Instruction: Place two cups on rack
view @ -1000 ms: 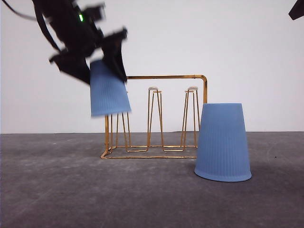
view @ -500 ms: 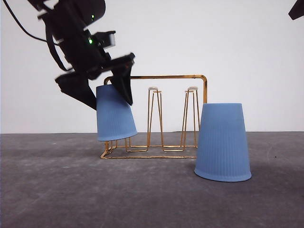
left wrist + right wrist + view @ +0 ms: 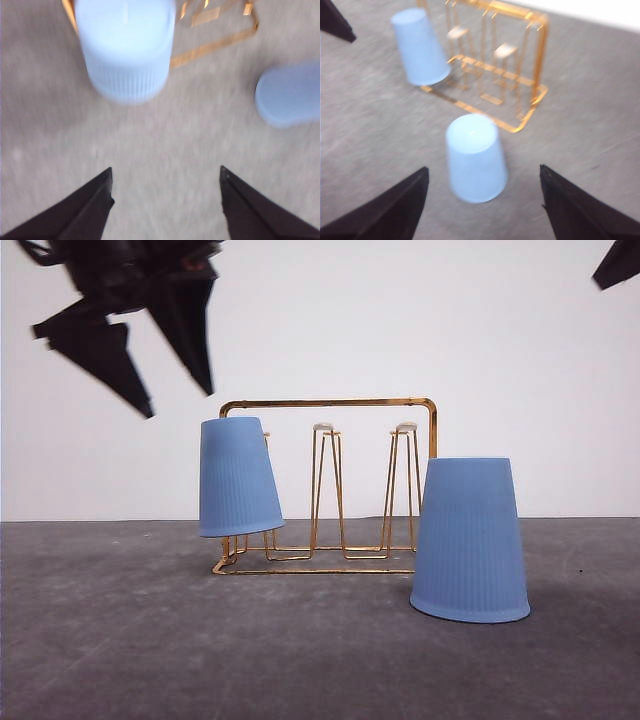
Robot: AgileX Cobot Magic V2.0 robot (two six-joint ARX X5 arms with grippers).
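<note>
**Q:** How do your jaws stand?

**A:** My left gripper (image 3: pixel 180 400) hangs in the upper left of the front view, jaws wide apart and holding nothing, clear above the first cup (image 3: pixel 238 478). My right gripper (image 3: pixel 483 168) is also spread wide and empty. Its wrist view looks down on the second cup (image 3: pixel 476 159), well clear of it.

**Q:** Where are the cups?

**A:** The first is left of centre, upside down and a little tilted. It sits over the leftmost prong of the rack (image 3: pixel 330 402), with its rim off the table (image 3: pixel 120 640). The second is lower right, upside down on the table, just in front of the rack's right end.

**Q:** Which step is this?

**A:** I judge one cup racked and one to go. Next, my right arm should drop, close around the second cup's ribbed wall and lift it above the prong tips. Then it can lower the cup, mouth down, over a free prong without knocking the light wire frame.
</note>
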